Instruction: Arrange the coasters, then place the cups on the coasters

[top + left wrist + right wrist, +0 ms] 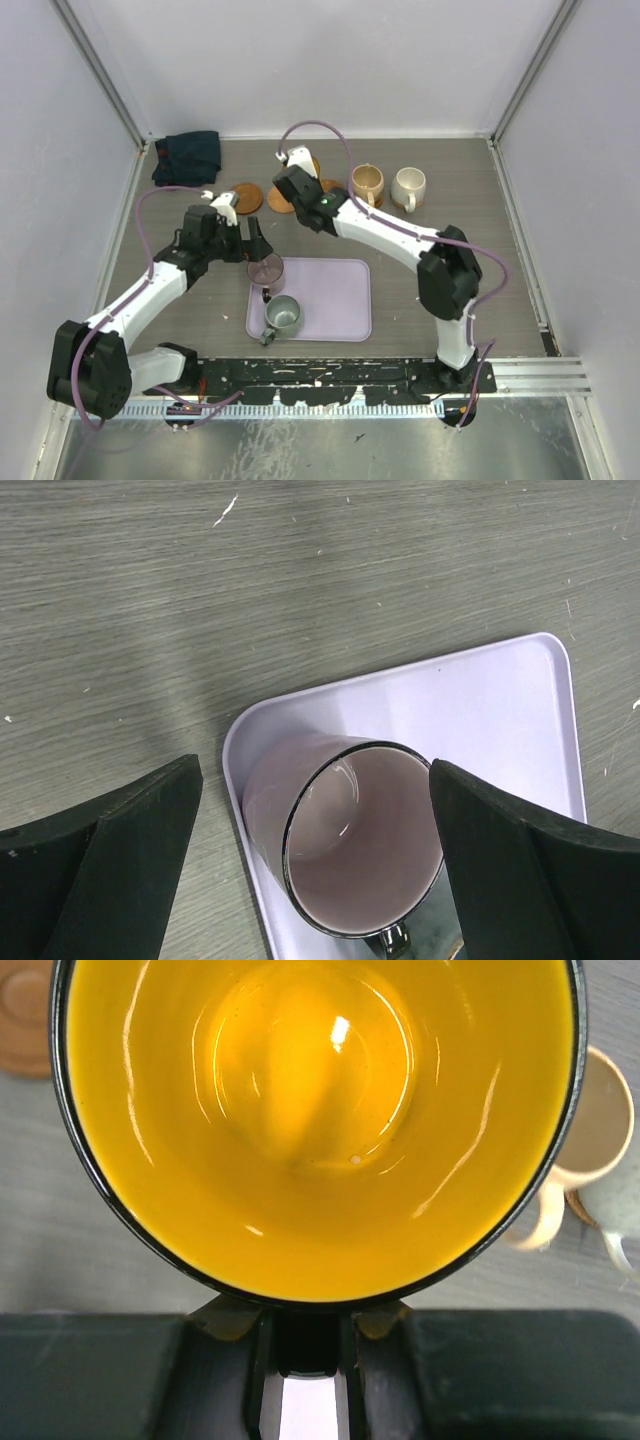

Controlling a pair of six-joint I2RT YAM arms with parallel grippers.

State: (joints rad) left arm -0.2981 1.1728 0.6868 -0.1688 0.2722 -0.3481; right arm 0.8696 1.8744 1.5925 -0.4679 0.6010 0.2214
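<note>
My left gripper [315, 865] is open, with its fingers [110, 870] on either side of the mauve-pink cup [360, 850]. That cup [265, 268] stands at the corner of the lavender tray [480, 710]. A grey-green cup [282, 315] stands on the same tray, nearer to me. My right gripper [305, 1325] is shut on the handle of the bright yellow cup [320, 1110], which fills its view. In the top view that gripper [297, 190] is at the back, beside an orange-brown coaster [247, 196]. Most of the yellow cup is hidden there.
A tan cup [367, 182] and a cream-white cup [408, 186] stand at the back right of the right gripper. A dark folded cloth [188, 157] lies in the back left corner. White walls close in the table on three sides.
</note>
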